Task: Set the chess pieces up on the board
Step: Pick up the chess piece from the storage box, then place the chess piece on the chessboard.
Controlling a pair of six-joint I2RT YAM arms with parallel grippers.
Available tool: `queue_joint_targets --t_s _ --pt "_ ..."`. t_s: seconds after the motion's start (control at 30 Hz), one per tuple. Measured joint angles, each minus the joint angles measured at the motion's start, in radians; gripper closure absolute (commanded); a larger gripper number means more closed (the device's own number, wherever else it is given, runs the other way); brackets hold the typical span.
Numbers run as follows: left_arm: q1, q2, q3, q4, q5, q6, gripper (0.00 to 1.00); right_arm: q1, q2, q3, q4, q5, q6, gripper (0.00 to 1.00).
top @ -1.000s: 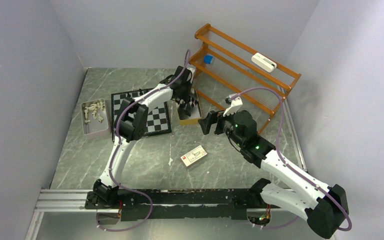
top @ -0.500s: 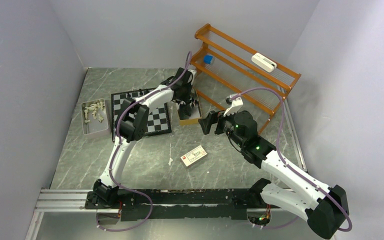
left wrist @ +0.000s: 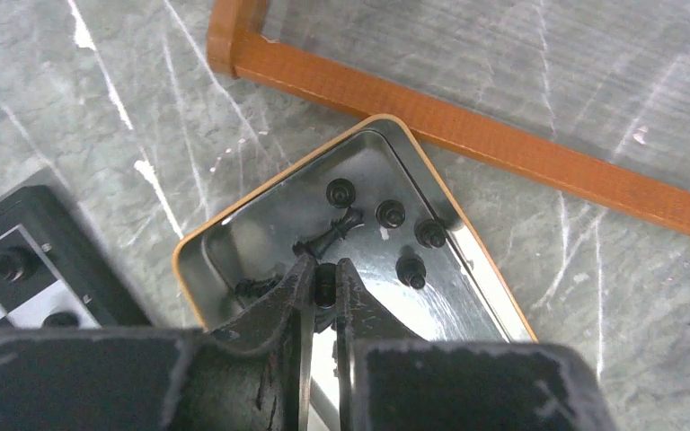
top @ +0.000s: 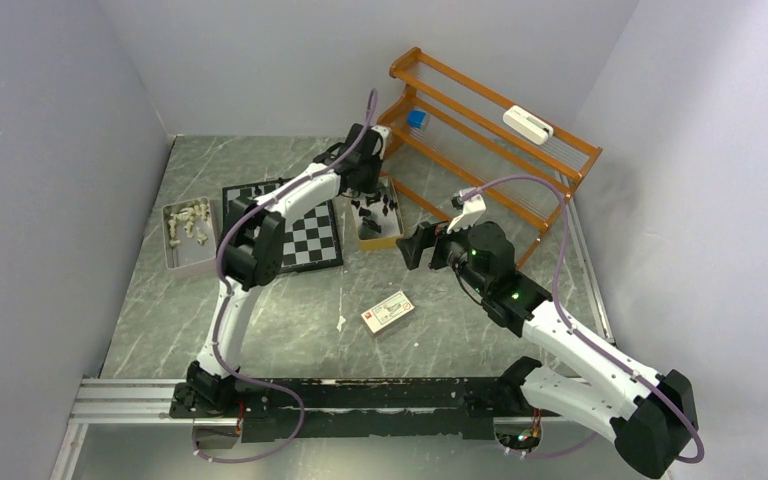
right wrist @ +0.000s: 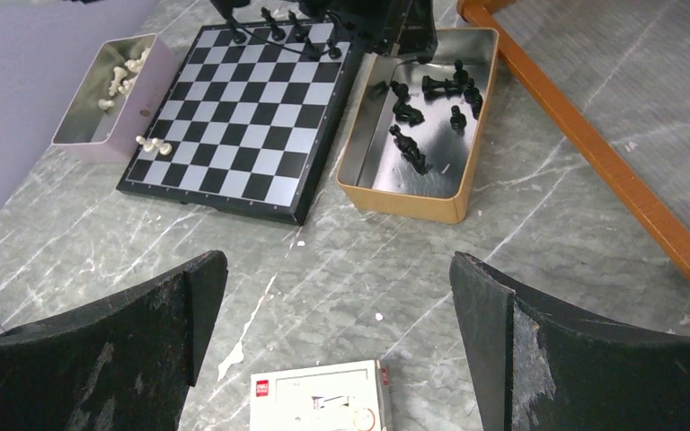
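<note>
Left wrist view shows the left tool (left wrist: 322, 285) clenched on a small black chess piece (left wrist: 325, 280). Only a sliver of it shows between the fingers, so its kind cannot be told. The tool hangs over a rectangular tan-walled metal tin (left wrist: 467, 235) holding loose black pieces (left wrist: 390, 214), one of them toppled. Another, by the tin's inner wall, is half hidden behind a finger.

Only a corner of the flat black-and-white checkered chessboard (left wrist: 49, 269) enters that view at its left edge. From above, the wrist covers the tool and the tin's far end. In the right wrist view the left arm hides the chessboard's far right corner, and a small white card box (right wrist: 319, 400) is cut off at the bottom.

The right tool (right wrist: 337, 265) is released, its fingers wide apart over the middle of the grey marbled tabletop (top: 290, 330).

The chessboard lies toward the tabletop's far left, with the tan tin just beside its right side, so the held piece sits just right of the chessboard. A few black figures (right wrist: 274, 18) stand along its far edge. Pale pieces (right wrist: 151, 144) stand at its left edge, next to a grey tin (right wrist: 76, 135).
</note>
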Motion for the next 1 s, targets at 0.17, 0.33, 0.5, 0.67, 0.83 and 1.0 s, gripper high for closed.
queue_joint_targets --t_s 0.17,0.33,0.5,0.67,0.83,1.0 --pt "0.004 -0.082 -0.056 -0.006 -0.017 -0.021 0.86 0.0 0.0 0.0 0.0 -0.006 0.0 0.0" --pt "0.027 -0.169 -0.138 -0.006 -0.019 -0.046 0.86 0.0 0.0 0.0 0.0 -0.008 0.0 0.0" --pt "0.074 -0.24 -0.21 -0.006 -0.034 -0.072 0.86 0.0 0.0 0.0 0.001 -0.016 0.001 0.0" --pt "0.142 -0.298 -0.308 -0.001 -0.058 -0.101 0.87 0.0 0.002 0.0 0.008 -0.023 0.001 0.0" --pt "0.209 -0.322 -0.386 0.001 -0.089 -0.127 0.88 0.0 0.002 0.0 0.008 -0.032 0.001 0.0" --pt "0.25 -0.322 -0.411 0.002 -0.122 -0.132 0.87 0.0 0.001 0.0 0.008 -0.035 0.001 0.0"
